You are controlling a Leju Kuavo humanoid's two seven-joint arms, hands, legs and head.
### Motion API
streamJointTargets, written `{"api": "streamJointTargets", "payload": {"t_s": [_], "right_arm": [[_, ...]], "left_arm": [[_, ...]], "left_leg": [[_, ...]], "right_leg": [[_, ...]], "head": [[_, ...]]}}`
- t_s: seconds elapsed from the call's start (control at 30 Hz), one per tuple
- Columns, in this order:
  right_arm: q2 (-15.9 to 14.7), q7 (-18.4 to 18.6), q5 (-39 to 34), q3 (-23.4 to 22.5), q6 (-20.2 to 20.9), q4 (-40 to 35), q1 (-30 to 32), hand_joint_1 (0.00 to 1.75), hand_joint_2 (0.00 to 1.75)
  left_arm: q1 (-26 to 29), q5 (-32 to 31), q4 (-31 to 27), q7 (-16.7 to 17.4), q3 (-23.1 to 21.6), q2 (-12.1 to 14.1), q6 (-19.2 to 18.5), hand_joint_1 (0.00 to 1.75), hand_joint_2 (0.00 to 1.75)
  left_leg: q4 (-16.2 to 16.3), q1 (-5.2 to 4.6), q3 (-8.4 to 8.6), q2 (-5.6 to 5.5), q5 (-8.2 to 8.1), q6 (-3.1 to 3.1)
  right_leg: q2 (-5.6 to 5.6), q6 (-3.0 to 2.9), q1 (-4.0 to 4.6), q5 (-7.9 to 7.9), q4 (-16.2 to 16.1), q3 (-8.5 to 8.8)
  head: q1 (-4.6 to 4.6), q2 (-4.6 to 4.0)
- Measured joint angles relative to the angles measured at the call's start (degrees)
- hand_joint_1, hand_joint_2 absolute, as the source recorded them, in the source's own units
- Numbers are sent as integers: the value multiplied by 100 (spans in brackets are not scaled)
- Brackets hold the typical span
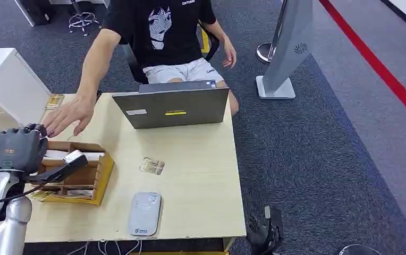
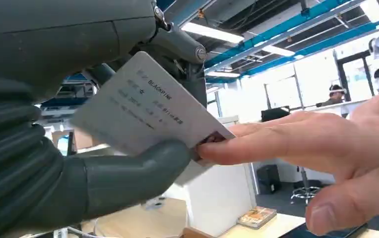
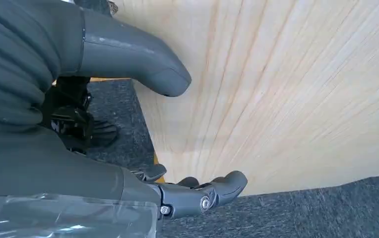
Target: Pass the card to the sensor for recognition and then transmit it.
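Sensor (image 1: 144,213): grey pad, flat on desk (image 1: 201,159), near edge. Right hand (image 3: 128,124): fingers apart, holding nothing, beside desk edge. Left hand (image 1: 17,149): raised over yellow box (image 1: 92,178), fingers pinching card (image 2: 143,109). Person's hand (image 2: 316,148): fingertips touching card's edge. Laptop (image 1: 171,108): far side.

The card (image 2: 148,111) read "BLACKPINK" in its top line; its other lines were too faint to read.

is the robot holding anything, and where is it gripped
The left hand pinches the card by its lower edge; a person's fingers touch the card's corner. The right hand holds nothing.
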Motion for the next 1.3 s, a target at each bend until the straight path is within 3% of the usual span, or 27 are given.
{"api": "streamJointTargets", "payload": {"t_s": [0.4,0.63,0.83,0.93,1.03,1.2,1.3], "right_arm": [[0,-28,-44,0,-2,0,13,0,175],[0,-127,-144,0,-2,0,61,0,175],[0,-173,-210,-7,-2,0,77,0,175],[0,-201,-267,-18,-13,2,104,0,175],[-2,-240,-313,-31,-15,2,133,0,175],[-13,-264,-310,-48,-18,0,160,0,175],[-13,-278,-284,-63,-20,0,161,0,175]], "left_arm": [[364,152,-701,-109,57,-142,96,0,175],[1077,210,-1561,-347,48,-321,181,0,175],[1334,140,-1897,-396,15,-345,48,0,175],[1746,-175,-2153,-207,-204,-190,-346,0,175],[2338,-142,-2295,84,-473,162,-724,0,175],[2922,-11,-2299,284,-536,622,-848,0,175],[3026,17,-2293,376,-533,702,-936,0,175]], "left_leg": [[0,0,-6,-6,5,-7],[0,0,-9,-13,4,-7],[-2,-1,-10,-15,6,-9],[-2,-1,-11,-15,6,-10],[-2,-1,-12,-15,4,-13],[-3,-1,-23,-44,5,-14],[-3,-1,-27,-53,8,-16]], "right_leg": [[-8,-5,0,1,1,-5],[-14,-6,0,-1,0,-10],[-17,-7,-1,1,1,-8],[-17,-7,-1,0,1,-9],[-16,-6,-1,-3,0,-12],[-53,-9,-1,-8,0,-15],[-60,-9,-1,-7,0,-13]], "head": [[2,0],[-2,0],[-7,0],[-7,0],[-7,0],[-5,0],[-7,0]]}}
